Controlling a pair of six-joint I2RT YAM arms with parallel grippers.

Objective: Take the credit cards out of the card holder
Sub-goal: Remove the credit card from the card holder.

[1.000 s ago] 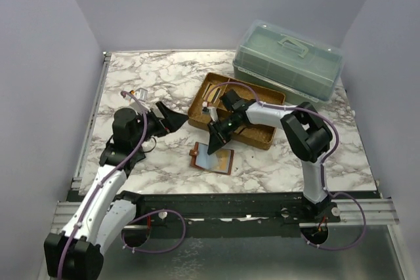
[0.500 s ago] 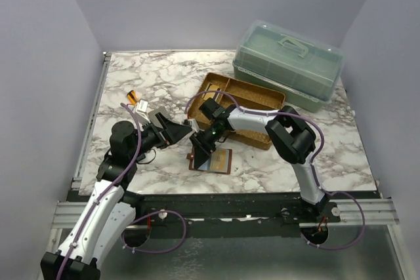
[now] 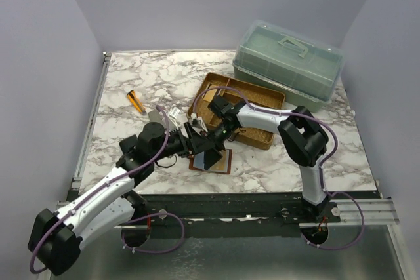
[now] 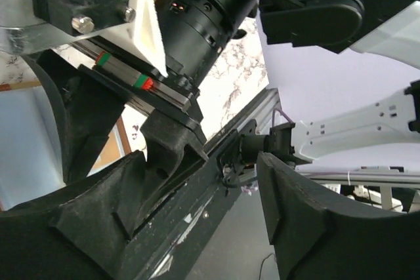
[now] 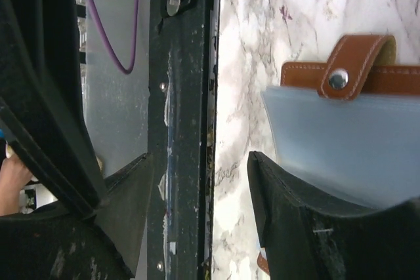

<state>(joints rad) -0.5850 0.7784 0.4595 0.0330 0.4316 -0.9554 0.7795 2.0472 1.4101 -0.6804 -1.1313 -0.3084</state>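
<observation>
A reddish-brown leather bifold card holder (image 3: 224,160) lies open on the white marbled surface (image 3: 151,70), just in front of a tan cork tray (image 3: 260,140). The right claw (image 3: 210,157) is spread wide over it. One finger (image 5: 308,227) is above the light-blue inner face (image 5: 341,136). The left claw (image 3: 191,139) is also wide, close beside the right claw.
</observation>
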